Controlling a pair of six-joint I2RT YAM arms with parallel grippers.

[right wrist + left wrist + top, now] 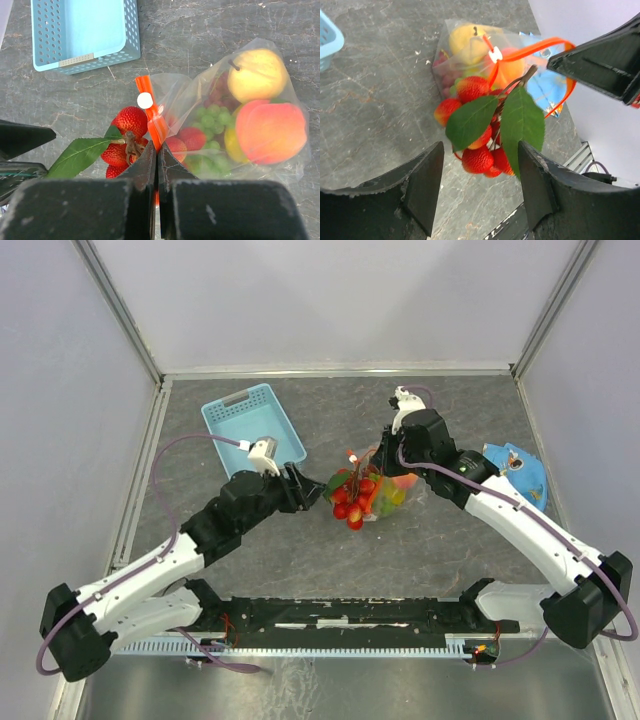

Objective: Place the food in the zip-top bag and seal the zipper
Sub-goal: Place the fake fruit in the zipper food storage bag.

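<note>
Grey marbled tabletop [400, 555] between white walls [330, 300] lies beneath raised zip-top bag [402, 495].

Nothing legible anywhere. The pale label strip [76, 60] on the blue basket [131, 30], upper left, is too small to read, and the white tab [145, 100] on the zipper [156, 125] shows no print.

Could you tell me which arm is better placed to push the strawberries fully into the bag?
Left, probably. The left gripper is open and faces the strawberries protruding from the zip-top bag, while the right gripper is shut on the zipper.
</note>
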